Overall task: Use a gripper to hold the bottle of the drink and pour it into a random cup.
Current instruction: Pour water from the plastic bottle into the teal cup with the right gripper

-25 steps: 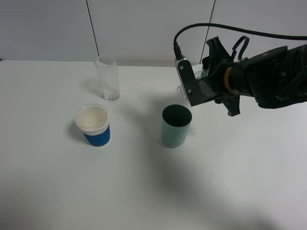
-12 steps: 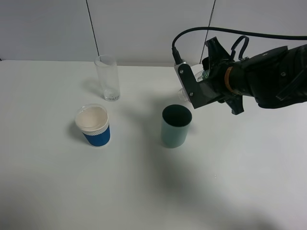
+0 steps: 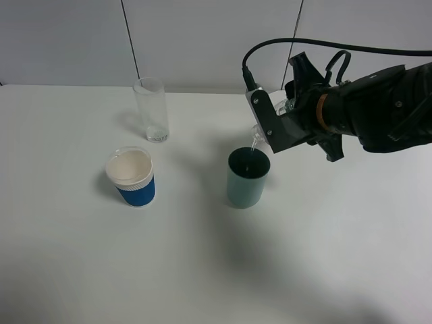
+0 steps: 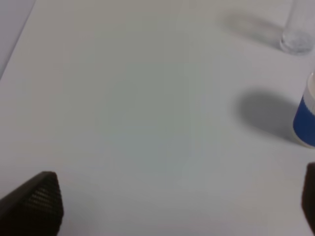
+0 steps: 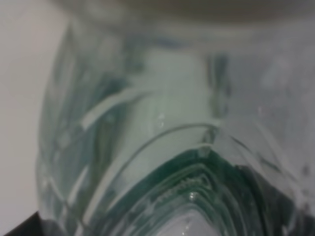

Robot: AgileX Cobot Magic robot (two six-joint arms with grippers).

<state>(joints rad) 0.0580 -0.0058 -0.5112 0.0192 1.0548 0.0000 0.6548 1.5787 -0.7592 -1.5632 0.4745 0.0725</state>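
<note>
High view, right tool point(image 3: 291, 111): I read it as clamped on the bottle of the drink point(image 3: 257, 131), arm reaching in from the right, well above the desk point(image 3: 202, 263).
High view, bottle: tipped over, its narrow neck pointing down toward the left; most of the body is hidden behind the grey bracket point(image 3: 264, 116) (only the neck and a clear patch show).
High view, pour: a thin stream point(image 3: 252, 144) runs from the bottle mouth into the teal-green cup point(image 3: 246, 186).
High view, teal-green cup: upright near the middle of the desk, right under the bottle mouth, not touching it.
High view, other vessels: a blue-sleeved paper cup point(image 3: 133, 178) stands well left of the teal-green cup; a tall clear glass point(image 3: 152, 110) stands behind the paper cup, apart from it.
Left wrist view, left tool point(image 4: 179, 191): the jaws stand wide apart with nothing between them; I see only a dark fingertip point(image 4: 37, 204) at each edge, over bare desk point(image 4: 123, 98).
Left wrist view, vessels: the paper cup's blue sleeve point(image 4: 305, 120) shows at the frame edge, the glass's base point(image 4: 295, 42) beyond it.
Right wrist view, bottle point(image 5: 162, 147): clear ribbed plastic with a green tint fills the frame, pressed close to the lens; the fingers I cannot make out here.
</note>
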